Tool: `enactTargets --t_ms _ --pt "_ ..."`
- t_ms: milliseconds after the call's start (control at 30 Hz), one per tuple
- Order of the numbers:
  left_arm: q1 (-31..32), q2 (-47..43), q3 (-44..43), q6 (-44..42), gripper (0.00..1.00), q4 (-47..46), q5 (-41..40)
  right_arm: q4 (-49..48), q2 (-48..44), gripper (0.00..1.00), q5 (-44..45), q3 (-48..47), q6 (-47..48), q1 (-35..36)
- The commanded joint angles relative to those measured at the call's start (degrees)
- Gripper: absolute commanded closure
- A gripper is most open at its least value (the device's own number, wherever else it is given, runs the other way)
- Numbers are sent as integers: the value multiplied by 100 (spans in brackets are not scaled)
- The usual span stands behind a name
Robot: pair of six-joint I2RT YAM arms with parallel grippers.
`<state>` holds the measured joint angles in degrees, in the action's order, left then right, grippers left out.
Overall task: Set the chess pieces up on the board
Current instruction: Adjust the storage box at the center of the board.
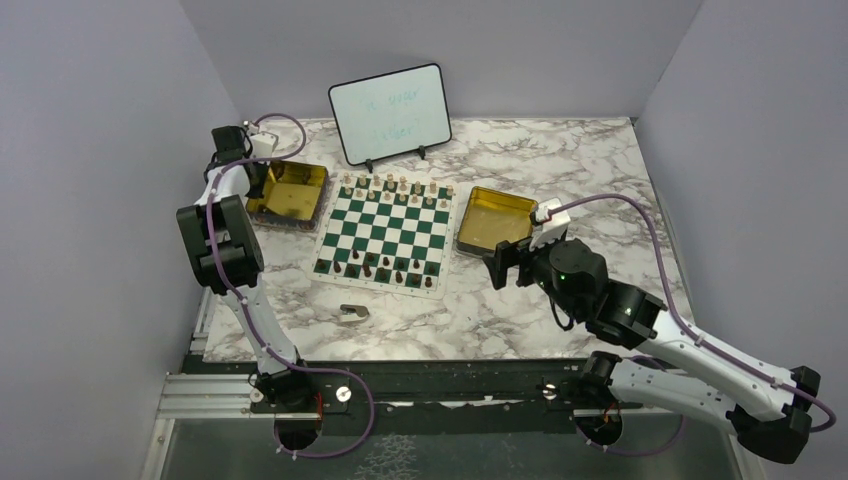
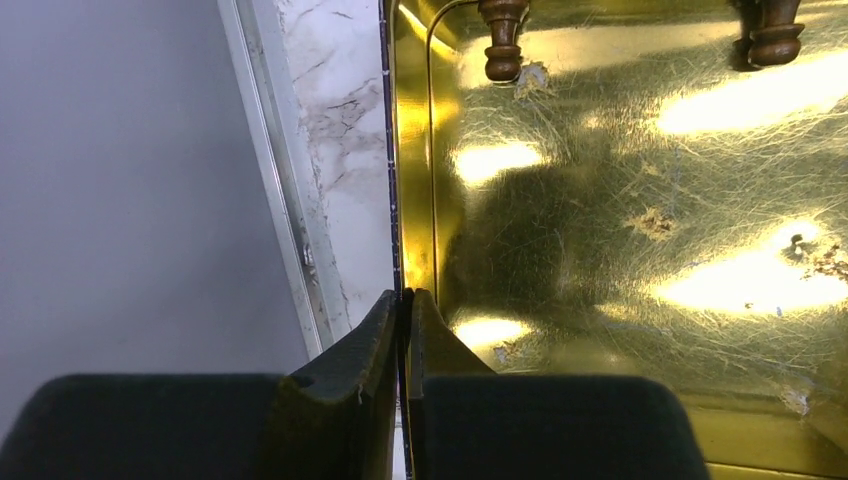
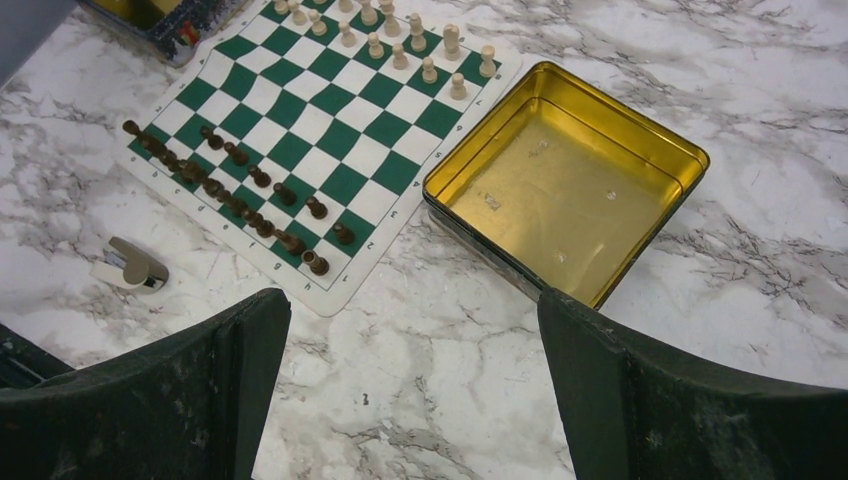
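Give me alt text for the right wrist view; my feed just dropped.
The open right end effector hangs above the marble table, near a gold tin holding no pieces. Left of it lies the board, dark chess pieces along one edge, light ones along the opposite edge.

we find a scratched tin (image 2: pixel 600 250) just beside the left gripper (image 2: pixel 405 297), an empty tin (image 3: pixel 565 190) just ahead of the right gripper (image 3: pixel 408 305). a whiteboard (image 1: pixel 390 112) stands toward the back between both.

Whiteboard (image 1: pixel 390 112) showing faint green handwriting, too blurred for reading. Board (image 3: pixel 300 150) border carrying tiny marks, illegible.
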<state>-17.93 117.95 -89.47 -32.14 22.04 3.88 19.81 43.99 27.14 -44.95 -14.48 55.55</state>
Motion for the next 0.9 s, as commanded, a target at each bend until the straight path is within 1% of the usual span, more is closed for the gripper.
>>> enactTargets --t_ms 0,33,67,100,167,233,333,467,600,667,800,867 --pt "12 100 -202 -173 82 33 60 -13 93 0 40 -231 56 17" --pt "19 77 -231 -119 74 23 81 -28 88 0 50 -217 40 17" --pt "26 56 -277 -41 68 32 66 -47 78 0 65 -200 14 17" --pt "27 32 -345 75 67 36 53 -70 68 0 62 -189 -11 17" --pt "29 -54 -464 320 66 30 63 -91 51 0 21 -183 -45 14" --pt "31 -191 -560 605 65 35 253 -80 55 0 -7 -205 -53 16" --pt "35 -406 -607 1121 60 17 359 -11 53 0 -23 -269 -59 17" --pt "43 -637 -487 1820 60 4 544 44 -6 0 6 -314 -28 13" --pt "144 -799 -187 2321 63 -216 942 97 -121 0 118 -347 30 17" --pt "264 -897 111 2504 63 -504 927 112 -163 0 170 -348 47 17" --pt "537 -1042 774 2754 63 -1430 768 115 -199 0 190 -337 34 14" --pt "714 -1055 1107 2819 63 -1916 499 110 -195 0 181 -343 20 16"
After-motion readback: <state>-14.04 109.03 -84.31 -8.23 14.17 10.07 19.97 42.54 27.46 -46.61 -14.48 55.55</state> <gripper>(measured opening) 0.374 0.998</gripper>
